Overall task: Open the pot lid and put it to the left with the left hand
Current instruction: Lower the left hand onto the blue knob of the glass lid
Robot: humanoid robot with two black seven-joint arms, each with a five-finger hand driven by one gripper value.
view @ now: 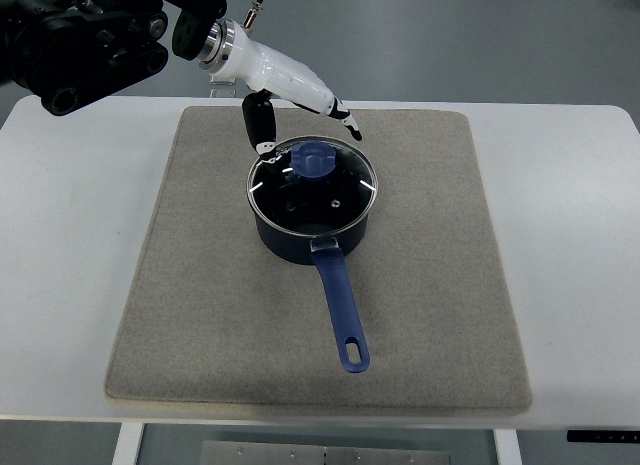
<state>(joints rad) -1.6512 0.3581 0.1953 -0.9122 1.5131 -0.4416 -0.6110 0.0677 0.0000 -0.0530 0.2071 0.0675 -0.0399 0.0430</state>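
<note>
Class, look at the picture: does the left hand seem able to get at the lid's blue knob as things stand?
Probably yes. The left hand hovers open just behind the lid, and nothing lies between it and the knob.

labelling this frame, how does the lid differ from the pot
The lid is clear glass with a metal rim; the pot is opaque dark blue. The lid carries a round knob on top; the pot has a long handle pointing toward the camera. Knob and handle share the same blue.
</note>
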